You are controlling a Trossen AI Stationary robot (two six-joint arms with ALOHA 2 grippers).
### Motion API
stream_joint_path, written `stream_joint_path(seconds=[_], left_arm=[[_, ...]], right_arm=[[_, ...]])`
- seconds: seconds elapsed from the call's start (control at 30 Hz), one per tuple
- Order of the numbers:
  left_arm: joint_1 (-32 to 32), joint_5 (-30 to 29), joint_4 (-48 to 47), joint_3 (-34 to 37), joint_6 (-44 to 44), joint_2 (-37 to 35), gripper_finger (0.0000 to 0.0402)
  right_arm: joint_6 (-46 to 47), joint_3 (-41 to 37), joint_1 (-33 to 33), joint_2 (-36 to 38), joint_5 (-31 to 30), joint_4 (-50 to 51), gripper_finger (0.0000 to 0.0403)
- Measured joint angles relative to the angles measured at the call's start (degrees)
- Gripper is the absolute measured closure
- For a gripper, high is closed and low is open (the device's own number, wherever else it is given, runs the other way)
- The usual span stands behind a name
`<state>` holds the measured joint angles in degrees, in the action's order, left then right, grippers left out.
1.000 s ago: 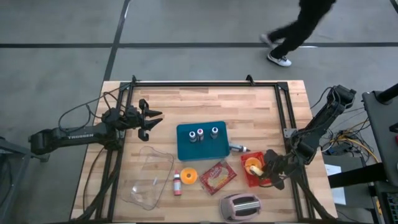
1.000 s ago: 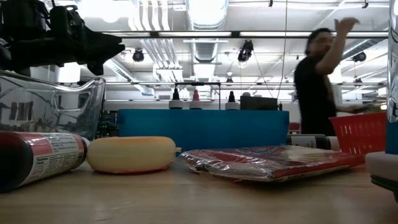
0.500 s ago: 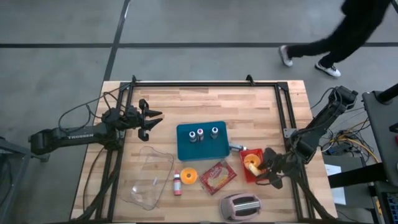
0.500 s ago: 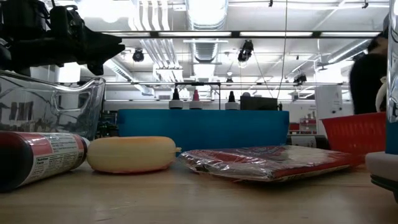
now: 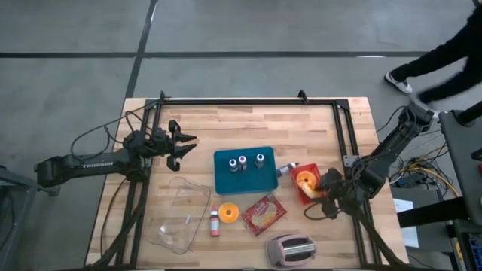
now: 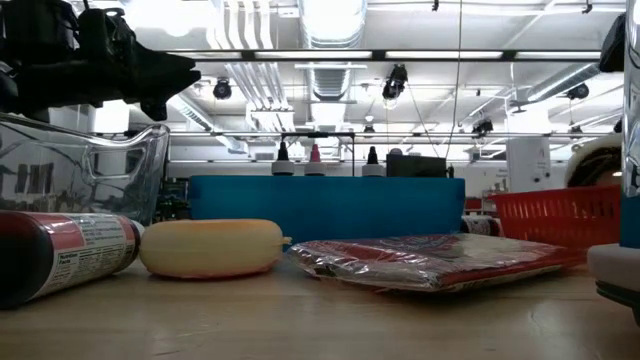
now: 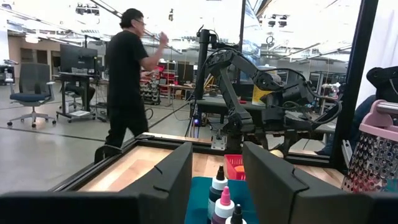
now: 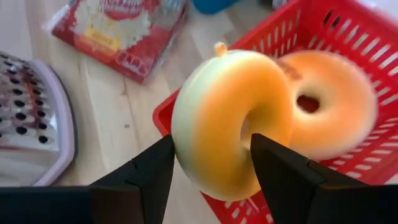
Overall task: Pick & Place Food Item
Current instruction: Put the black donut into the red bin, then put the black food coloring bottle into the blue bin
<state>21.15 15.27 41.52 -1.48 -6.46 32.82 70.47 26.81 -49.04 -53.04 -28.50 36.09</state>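
You have the basket (image 5: 305, 187) right of the tray (image 5: 245, 170) on the surface (image 5: 301, 128); packet (image 5: 263, 213) and grater (image 5: 291, 250) lie nearer the front edge.

- You see a red mesh basket (image 8: 323, 56) holding an orange doughnut (image 8: 326, 112).
- Your nearer ring (image 8: 227, 121) fades from pale green to orange.
- The tray (image 5: 244, 172) is teal.
- The packet (image 5: 263, 213) is red.
- The grater (image 8: 31, 118) is pink-rimmed grey.
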Motion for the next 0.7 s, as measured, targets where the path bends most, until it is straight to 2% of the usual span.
stream_joint_path(seconds=[0.27, 0.4, 0.6, 0.7], left_arm=[[-0.04, 0.24, 0.0, 0.0, -0.51, 0.0, 0.0254], [-0.04, 0.61, 0.0, 0.0, -0.9, 0.0, 0.0254], [-0.04, 0.6, 0.0, 0.01, -0.15, 0.0, 0.0254], [-0.02, 0.59, 0.0, 0.0, 0.22, 0.0, 0.0254]], right_arm=[[-0.62, 4.25, 0.0, 0.0, -5.92, 4.97, 0.0197], [1.26, 4.96, 0.09, 0.0, -6.24, 9.34, 0.0197], [-0.8, 4.96, 0.09, 0.0, -6.78, 9.47, 0.0197], [-3.29, 5.21, 0.07, 0.0, -10.75, 9.47, 0.0197]])
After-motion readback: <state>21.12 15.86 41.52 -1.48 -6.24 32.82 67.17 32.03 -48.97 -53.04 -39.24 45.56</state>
